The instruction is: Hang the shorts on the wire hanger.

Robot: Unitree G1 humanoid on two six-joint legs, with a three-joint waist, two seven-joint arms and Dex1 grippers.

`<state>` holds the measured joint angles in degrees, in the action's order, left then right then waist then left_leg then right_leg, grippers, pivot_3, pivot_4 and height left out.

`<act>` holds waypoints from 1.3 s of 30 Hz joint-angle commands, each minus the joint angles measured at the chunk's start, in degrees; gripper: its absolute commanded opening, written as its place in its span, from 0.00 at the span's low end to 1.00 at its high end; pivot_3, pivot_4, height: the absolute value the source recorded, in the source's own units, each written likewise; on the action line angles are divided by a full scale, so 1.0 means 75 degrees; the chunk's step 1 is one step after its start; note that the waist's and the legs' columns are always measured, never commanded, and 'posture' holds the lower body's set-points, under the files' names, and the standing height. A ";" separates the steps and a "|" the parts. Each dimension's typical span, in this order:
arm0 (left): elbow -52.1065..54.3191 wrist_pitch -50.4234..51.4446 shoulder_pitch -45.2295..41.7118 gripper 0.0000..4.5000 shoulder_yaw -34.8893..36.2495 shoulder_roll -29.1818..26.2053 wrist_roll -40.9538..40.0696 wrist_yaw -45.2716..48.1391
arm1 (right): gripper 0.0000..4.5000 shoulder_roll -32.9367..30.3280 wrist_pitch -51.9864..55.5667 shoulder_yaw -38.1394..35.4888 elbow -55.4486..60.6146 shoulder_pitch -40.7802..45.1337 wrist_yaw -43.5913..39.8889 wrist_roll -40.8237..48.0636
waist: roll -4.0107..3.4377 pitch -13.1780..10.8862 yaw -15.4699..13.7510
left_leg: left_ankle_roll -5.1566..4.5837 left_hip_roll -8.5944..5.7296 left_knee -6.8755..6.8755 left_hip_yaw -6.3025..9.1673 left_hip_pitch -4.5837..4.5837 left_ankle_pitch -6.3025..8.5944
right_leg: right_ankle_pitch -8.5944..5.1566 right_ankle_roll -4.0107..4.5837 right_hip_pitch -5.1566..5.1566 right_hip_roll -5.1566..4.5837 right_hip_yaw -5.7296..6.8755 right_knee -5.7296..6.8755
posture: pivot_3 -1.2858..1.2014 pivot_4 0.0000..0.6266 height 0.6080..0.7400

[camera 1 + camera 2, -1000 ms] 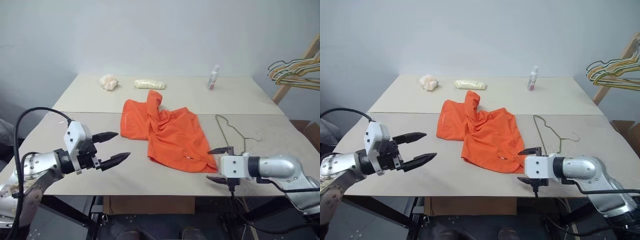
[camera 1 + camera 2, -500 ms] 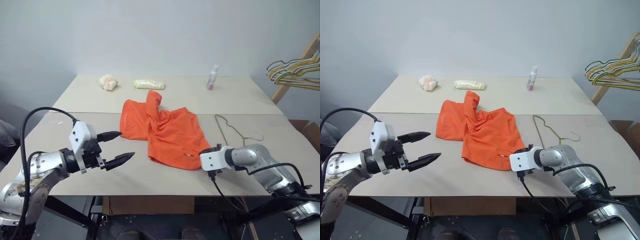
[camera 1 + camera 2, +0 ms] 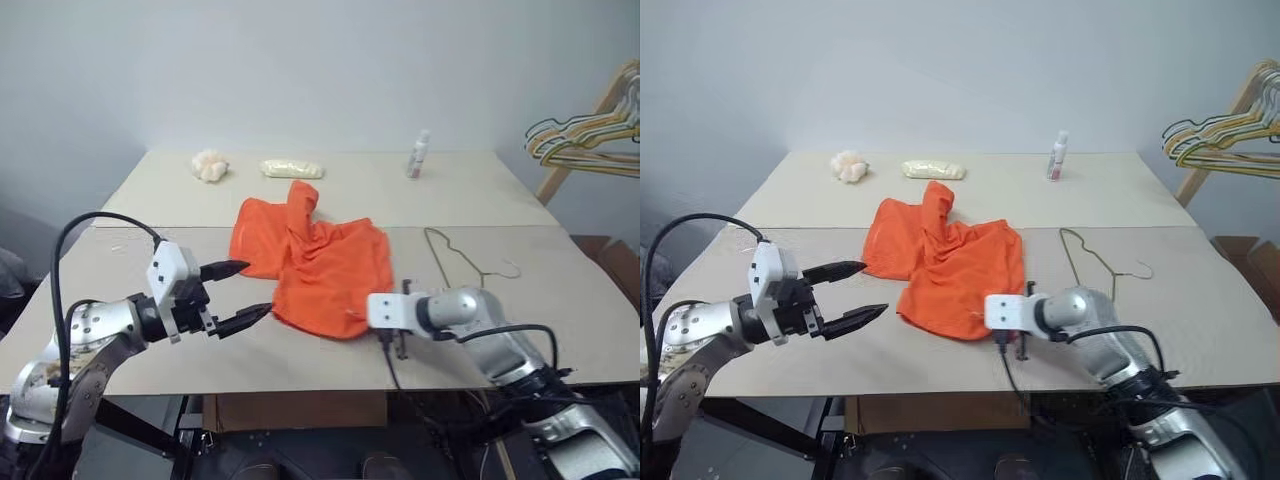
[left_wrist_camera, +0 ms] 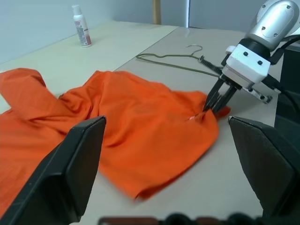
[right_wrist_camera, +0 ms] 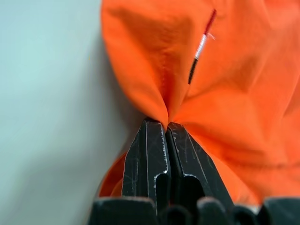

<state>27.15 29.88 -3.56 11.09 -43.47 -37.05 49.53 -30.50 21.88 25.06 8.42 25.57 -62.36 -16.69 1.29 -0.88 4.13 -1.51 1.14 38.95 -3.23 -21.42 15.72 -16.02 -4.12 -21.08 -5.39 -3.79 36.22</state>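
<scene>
From the head views I see the shorts (image 3: 312, 267) crumpled mid-tabletop (image 3: 150, 200), the wire hanger (image 3: 455, 262) just to their right. My left gripper (image 3: 238, 295) hovers released. In the left wrist view, my right gripper (image 4: 214, 101) has its jaws clenched on the hem. The right wrist view shows only a thin pinch, which I fear may slip when lifted.

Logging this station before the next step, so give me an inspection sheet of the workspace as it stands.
Surface: beige table, seam across it.
Job's things: orange shorts crumpled flat at centre; wire hanger flat beside them, apart.
Clutter: white bottle, pale packet, white wad along the far edge.
Grippers: right gripper shut on the shorts' near corner; left gripper open above the table.
Cables: black cables on both arms.
Surroundings: coloured hangers on a wooden rack, grey wall.
</scene>
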 commanded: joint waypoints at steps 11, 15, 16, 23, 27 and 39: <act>-0.0390 -0.0301 -0.0634 1.00 0.0225 -0.0194 0.0262 0.0145 | 0.25 0.3065 0.1654 0.1605 -0.1104 0.1303 0.2054 -0.1011 | 0.0002 0.0002 0.0163 | 0.0032 -0.0008 0.0000 0.0023 -0.0031 -0.0008 | -0.0001 0.0005 -0.0027 -0.0005 0.0019 0.0017 | 0.49 0.00 1.00; -0.0137 -0.0227 -0.0540 1.00 0.0054 -0.0153 0.0271 0.0104 | 0.56 0.2046 0.2018 0.1192 0.0186 0.1075 0.0932 -0.0384 | 0.0000 0.0000 0.0149 | 0.0034 -0.0010 0.0001 0.0038 -0.0050 -0.0009 | -0.0001 0.0004 -0.0036 -0.0010 0.0033 0.0018 | 0.49 0.00 1.00; -0.0103 -0.0204 -0.0532 1.00 -0.0001 -0.0136 0.0280 0.0093 | 0.63 0.1797 0.2081 0.1111 0.0460 0.1041 0.0712 -0.0212 | 0.0000 0.0001 0.0147 | 0.0034 -0.0012 0.0002 0.0041 -0.0057 -0.0009 | -0.0001 0.0004 -0.0041 -0.0014 0.0036 0.0018 | 0.49 0.00 1.00; 0.0125 0.0835 -0.1083 1.00 -0.1036 -0.0017 0.0216 -0.0200 | 0.94 -0.0151 0.2854 -0.0462 0.2445 0.0701 -0.0749 0.1739 | 0.0000 0.0000 0.0203 | 0.0030 -0.0004 0.0001 0.0041 -0.0054 -0.0007 | -0.0001 0.0004 -0.0040 -0.0002 0.0037 0.0010 | 0.46 0.00 1.00; 0.0338 0.2046 -0.1615 1.00 -0.1795 0.0360 0.0144 -0.0814 | 0.94 -0.1050 0.2900 -0.1165 0.3026 0.0370 -0.1067 0.2522 | 0.0000 0.0000 0.0204 | 0.0025 -0.0006 0.0002 0.0041 -0.0061 -0.0005 | -0.0002 0.0003 -0.0036 -0.0003 0.0036 -0.0002 | 0.45 0.00 1.00; -0.0435 0.5963 -0.3204 1.00 -0.4650 0.2041 0.1548 -0.3744 | 0.94 -0.2296 0.2726 -0.1894 0.3152 -0.0157 -0.0469 0.3100 | 0.0004 0.0002 0.0496 | 0.0019 -0.0012 0.0007 0.0056 -0.0054 -0.0003 | -0.0003 -0.0001 -0.0025 0.0008 0.0014 -0.0003 | 0.43 0.00 1.00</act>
<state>24.73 73.59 -26.13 -23.21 -28.56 -27.91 24.02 -47.28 42.82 12.76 30.41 23.72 -66.77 5.47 1.32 -0.87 7.85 -1.37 1.04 39.02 -2.80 -21.81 15.70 -16.04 -4.12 -21.26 -5.33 -3.68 36.20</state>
